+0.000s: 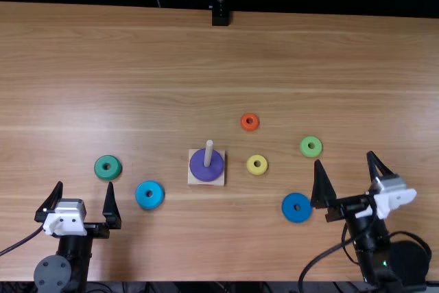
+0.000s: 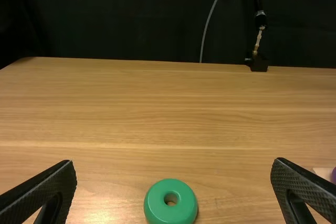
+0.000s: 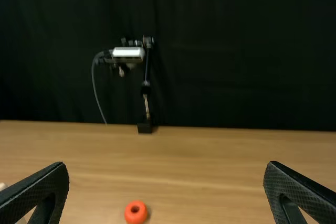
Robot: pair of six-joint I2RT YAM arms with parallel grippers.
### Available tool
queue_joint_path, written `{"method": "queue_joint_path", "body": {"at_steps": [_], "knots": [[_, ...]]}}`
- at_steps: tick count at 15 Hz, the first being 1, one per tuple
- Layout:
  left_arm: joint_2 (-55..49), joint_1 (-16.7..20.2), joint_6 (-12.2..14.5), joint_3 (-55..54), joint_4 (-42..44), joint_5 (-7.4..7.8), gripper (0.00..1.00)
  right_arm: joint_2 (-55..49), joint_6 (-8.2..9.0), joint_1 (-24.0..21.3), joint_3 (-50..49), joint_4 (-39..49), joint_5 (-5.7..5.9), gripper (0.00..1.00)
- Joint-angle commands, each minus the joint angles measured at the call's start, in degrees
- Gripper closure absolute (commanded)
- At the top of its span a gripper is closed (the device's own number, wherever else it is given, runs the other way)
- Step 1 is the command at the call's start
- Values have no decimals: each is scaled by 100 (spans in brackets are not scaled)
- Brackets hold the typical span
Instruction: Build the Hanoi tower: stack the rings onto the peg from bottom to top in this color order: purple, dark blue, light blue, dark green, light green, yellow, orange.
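Top view: a glossy purple ring (image 1: pixel 199 167) circles the pale peg (image 1: pixel 208 152).

On the wooden table (image 1: pixel 171 46), a square base (image 1: pixel 220 180) is flanked at left by a dark green ring (image 1: pixel 114 171) and light blue ring (image 1: pixel 156 200); at right by an orange ring (image 1: pixel 254 126), yellow ring (image 1: pixel 261 169), light green ring (image 1: pixel 306 150) and dark blue ring (image 1: pixel 289 211); a black foot (image 1: pixel 220 18) is set at the far edge.

Purple ring (image 2: pixel 334 176) cut off by left wrist view's edge, foot of peg (image 1: pixel 208 153) hidden
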Motion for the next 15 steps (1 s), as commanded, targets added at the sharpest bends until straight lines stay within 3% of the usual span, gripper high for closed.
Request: {"method": "queue_joint_path", "body": {"at_steps": [1, 4, 5, 6, 7, 10, 12, 15], "knots": [[-62, 46, 9, -126, -102, -38, 0, 472, 31, 72, 360, 33, -30, 0], [-62, 46, 9, -126, -102, -38, 0, 1404, -75, 248, 360, 117, -9, 0], [-62, 46, 9, -126, -102, -38, 0, 1448, -254, 441, 386, 117, 86, 0], [-62, 46, 9, -126, -102, -38, 0, 1466, -560, 494, 439, 117, 138, 0], [-62, 46, 9, -126, -102, -38, 0, 1483, -718, 511, 518, 128, 159, 0], [-62, 46, 9, -126, -102, -38, 0, 1527, -707, 502, 799, 54, 149, 0], [-62, 46, -1, -126, -102, -38, 0, 2204, -707, 502, 1045, -51, 149, 0], [-62, 46, 9, -126, -102, -38, 0, 3083, -707, 494, 1502, -1053, 149, 0]]}}
